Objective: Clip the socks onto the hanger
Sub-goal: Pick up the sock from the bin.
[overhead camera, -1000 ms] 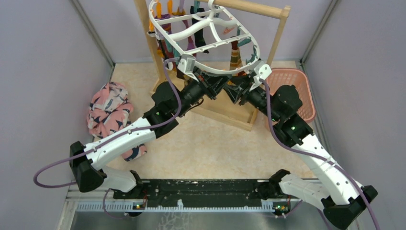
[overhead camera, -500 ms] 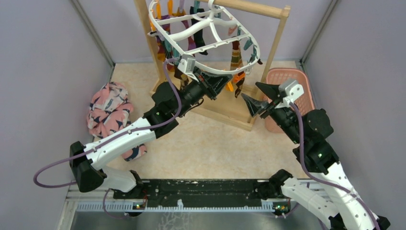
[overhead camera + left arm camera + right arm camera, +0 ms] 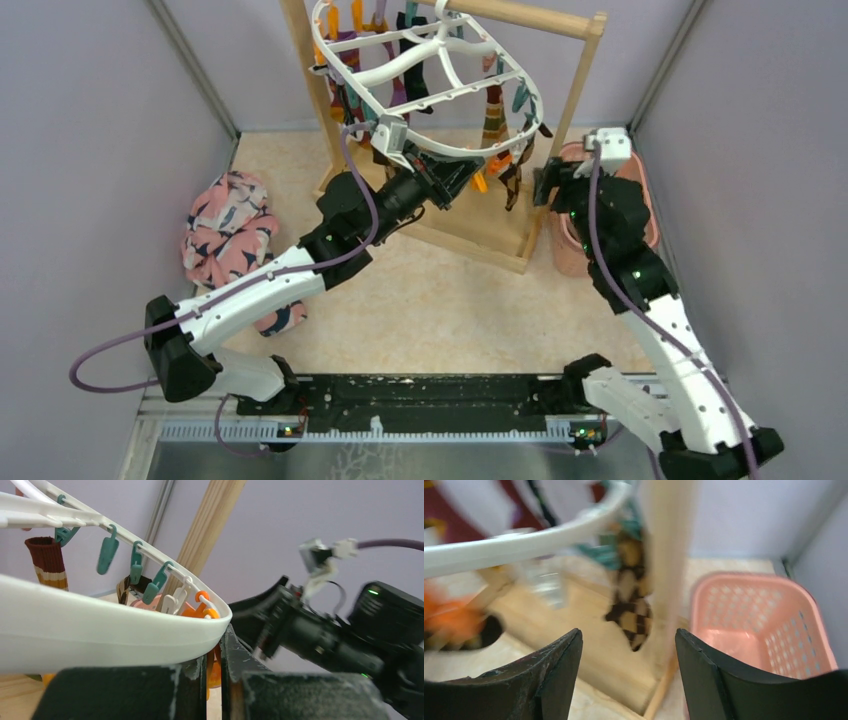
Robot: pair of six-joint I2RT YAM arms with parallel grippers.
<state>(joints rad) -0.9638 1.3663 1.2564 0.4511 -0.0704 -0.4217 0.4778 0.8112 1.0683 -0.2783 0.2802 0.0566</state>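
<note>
Hanger (image 3: 100, 625) rim in tight left jaws; right jaws wide apart near basket (image 3: 749, 578).

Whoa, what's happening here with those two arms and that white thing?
Two robot arms are pegging socks onto a white oval plastic hanger with teal and orange clips, under a tall wooden rack. The left gripper appears to pinch the hanger's near rim. The right gripper is open and empty, near the pink plastic basket. Several long socks already hang from the clips.
</note>
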